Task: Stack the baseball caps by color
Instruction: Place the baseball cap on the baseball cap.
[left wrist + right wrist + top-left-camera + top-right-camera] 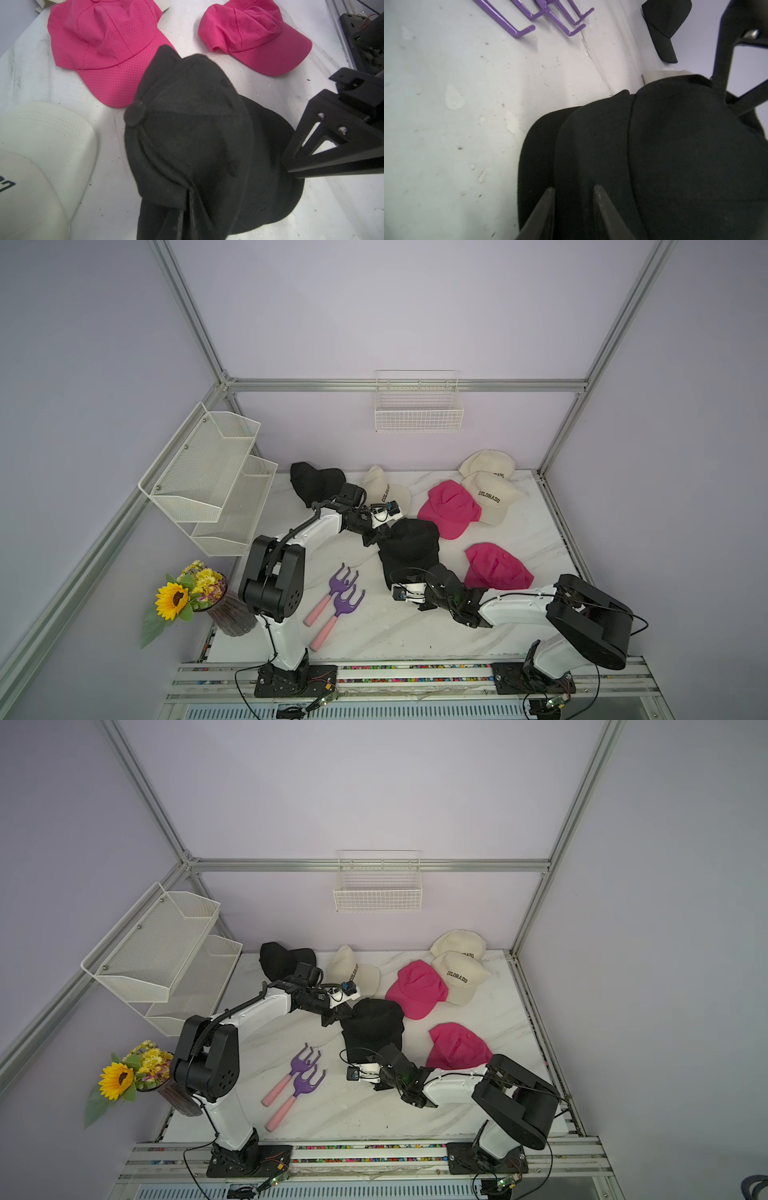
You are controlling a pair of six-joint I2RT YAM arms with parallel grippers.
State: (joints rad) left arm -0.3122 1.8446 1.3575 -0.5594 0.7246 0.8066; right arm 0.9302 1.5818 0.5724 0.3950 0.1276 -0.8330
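Looking down on a white marble-veined tabletop, scuffed and speckled in the wrist views, boxed in by lilac walls and an aluminium frame. Noting one wire basket hanging on the back wall, one two-tier mesh shelf on the left wall, one vase of flowers by the near left edge, and two purple hand rakes with pink handles lying side by side near the left arm.

Counting eight baseball caps: three black, three cream, two pink. Finding the top black cap sitting on the lower black cap mid-table, brims nearly aligned, and the third black cap at the back left. Placing the cream COLORADO caps with one just behind the stack and two overlapping at the back right corner. Spotting the hot pink caps apart from each other on the right side, one just beside the cream pair, one nearer the front.

Pinching the crown fabric of the top black cap in the clenched left gripper. Holding the right gripper over the stacked brims, fingers standing apart, unclenched.
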